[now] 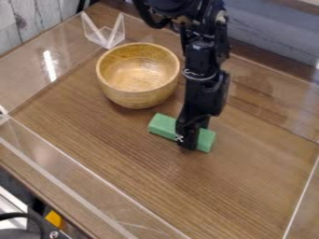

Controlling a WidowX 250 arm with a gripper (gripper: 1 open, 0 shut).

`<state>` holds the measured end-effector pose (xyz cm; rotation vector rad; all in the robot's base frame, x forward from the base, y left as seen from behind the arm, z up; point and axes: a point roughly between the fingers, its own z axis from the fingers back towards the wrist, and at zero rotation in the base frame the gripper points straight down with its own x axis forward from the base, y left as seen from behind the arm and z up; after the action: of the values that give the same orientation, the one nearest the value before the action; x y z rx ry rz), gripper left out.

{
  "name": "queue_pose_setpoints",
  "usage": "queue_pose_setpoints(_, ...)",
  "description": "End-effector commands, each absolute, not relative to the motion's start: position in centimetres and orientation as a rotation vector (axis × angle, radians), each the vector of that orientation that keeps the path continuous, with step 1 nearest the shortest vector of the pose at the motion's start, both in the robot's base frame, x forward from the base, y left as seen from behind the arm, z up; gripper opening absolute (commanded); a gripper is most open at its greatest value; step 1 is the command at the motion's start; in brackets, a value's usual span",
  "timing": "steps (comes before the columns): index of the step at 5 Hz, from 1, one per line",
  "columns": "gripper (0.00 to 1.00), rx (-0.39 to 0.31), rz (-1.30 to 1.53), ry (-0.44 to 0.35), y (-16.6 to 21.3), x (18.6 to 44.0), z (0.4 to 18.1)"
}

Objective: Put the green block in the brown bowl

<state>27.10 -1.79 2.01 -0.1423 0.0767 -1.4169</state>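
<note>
fingers [189,136]: pointing straight down onto the green block; grasping or released, cannot tell
green block [167,126]: lying flat on the counter [112,159]
brown bowl [137,76]: sitting nearby, apart from block

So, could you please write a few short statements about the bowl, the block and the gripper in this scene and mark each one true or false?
1. The green block lies on the wooden table. True.
2. The brown bowl already holds the block. False: the bowl is empty.
3. The gripper is down at the block, pointing downward. True.
4. The block touches the bowl. False: bare table separates them.
5. The gripper hovers over the bowl. False: it is over the block, beside the bowl.
</note>
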Motion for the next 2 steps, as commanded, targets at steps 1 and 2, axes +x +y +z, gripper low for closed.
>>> queue_pose_setpoints(1,0.00,-0.121,-1.406,0.041,-1.42,27.31,3.78)
queue_pose_setpoints(2,0.00,-0.126,-1.407,0.046,-1.24,27.16,4.51)
